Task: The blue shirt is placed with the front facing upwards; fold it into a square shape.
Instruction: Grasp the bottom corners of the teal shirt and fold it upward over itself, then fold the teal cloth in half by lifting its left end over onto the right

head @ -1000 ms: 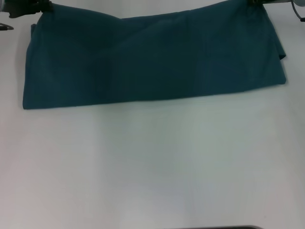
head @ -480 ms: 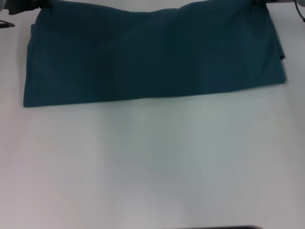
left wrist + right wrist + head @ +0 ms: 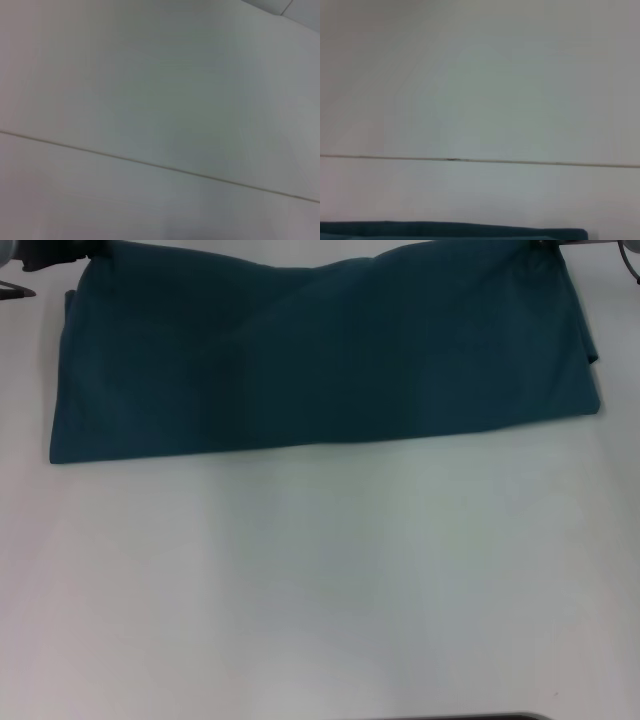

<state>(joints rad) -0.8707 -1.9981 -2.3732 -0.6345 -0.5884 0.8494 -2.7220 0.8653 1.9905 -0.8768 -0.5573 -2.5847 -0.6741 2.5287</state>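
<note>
Shirt (image 3: 320, 355) lies on the far part of the white tabletop (image 3: 320, 590), already folded into a long band, plain teal side up, no lettering showing. Long axis runs left to right across the head view. Near edge fairly straight; far edge humps up at both ends and dips in the middle, as if lifted at the two far corners.

Left gripper (image 3: 55, 252) sits at the far left corner of the band, right gripper (image 3: 545, 245) at the far right corner, each at the very top of the head view and mostly cut off. Both sets of fingers are clamped on cloth.

Right wrist view shows only a thin strip of the shirt (image 3: 452, 230) along one edge, past a seam line in the white surface. Left wrist view shows bare white surface and a seam, no cloth.

Judgement: the band is too long for a square; the next fold must go along its long axis, one end over the other. Each arm is nearer its own end.

No containers in view.
</note>
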